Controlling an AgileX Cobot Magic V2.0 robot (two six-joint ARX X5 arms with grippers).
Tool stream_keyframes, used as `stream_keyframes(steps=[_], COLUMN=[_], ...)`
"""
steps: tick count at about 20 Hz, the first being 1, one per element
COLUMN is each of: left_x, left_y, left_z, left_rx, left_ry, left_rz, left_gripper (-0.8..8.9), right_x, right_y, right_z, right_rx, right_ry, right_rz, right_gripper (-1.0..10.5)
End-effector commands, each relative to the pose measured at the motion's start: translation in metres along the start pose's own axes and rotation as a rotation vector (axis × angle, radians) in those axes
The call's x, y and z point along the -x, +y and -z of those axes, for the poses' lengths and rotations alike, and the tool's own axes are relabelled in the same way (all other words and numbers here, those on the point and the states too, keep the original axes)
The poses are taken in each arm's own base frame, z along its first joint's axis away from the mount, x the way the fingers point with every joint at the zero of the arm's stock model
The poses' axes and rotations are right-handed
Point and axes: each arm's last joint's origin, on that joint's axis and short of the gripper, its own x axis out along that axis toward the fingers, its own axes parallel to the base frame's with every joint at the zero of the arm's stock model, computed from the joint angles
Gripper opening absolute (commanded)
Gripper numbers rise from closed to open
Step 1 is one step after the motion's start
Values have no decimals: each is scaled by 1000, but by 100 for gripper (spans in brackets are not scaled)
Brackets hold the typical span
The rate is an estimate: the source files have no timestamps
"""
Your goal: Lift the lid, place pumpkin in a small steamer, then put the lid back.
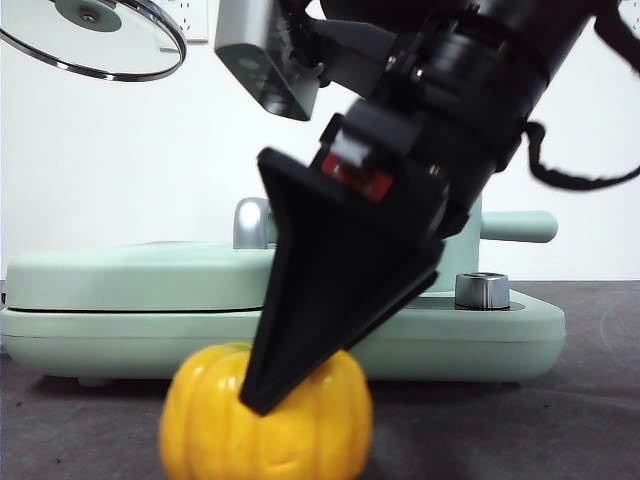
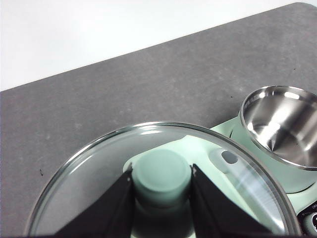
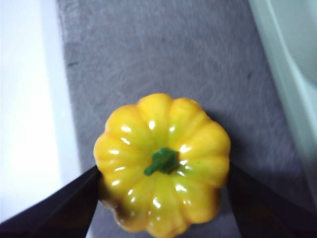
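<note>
The yellow-orange pumpkin (image 1: 210,425) sits on the dark table in front of the appliance. My right gripper (image 1: 290,390) reaches down over it. In the right wrist view, my right gripper (image 3: 162,171) has a jaw touching each side of the pumpkin (image 3: 148,144). The glass lid (image 1: 95,35) hangs high at the left. My left gripper (image 2: 162,173) is shut on the mint knob of the lid (image 2: 79,188). The small steamer (image 2: 280,124) stands open and empty on the base. In the front view only its side handle (image 1: 520,227) shows behind the arm.
The wide mint green base appliance (image 1: 120,300) stretches across the table behind the pumpkin, with a steel knob (image 1: 482,290) on its right end. The table's edge and a white floor show beside the pumpkin in the right wrist view.
</note>
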Motion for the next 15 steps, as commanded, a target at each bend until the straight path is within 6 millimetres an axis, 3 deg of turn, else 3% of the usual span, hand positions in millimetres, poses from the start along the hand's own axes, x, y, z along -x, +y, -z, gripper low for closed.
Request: stream_keyframes(steps=[1,7,15], left_x=[1,1,1], left_y=[0,0,0], left_z=[-7,-7,-7], left_rx=[-18,-18,-18], left_ry=[-34,-34,-34], left_rz=[2,2,2], left_gripper=[10,10,10], right_x=[6,36,91], right_y=[5,11,20], right_z=[-5,-21,-51], right_rx=[-63,-146,-266], right_ry=[28,20,41], right_rz=[-12,0,125], right_gripper=[304,304,304])
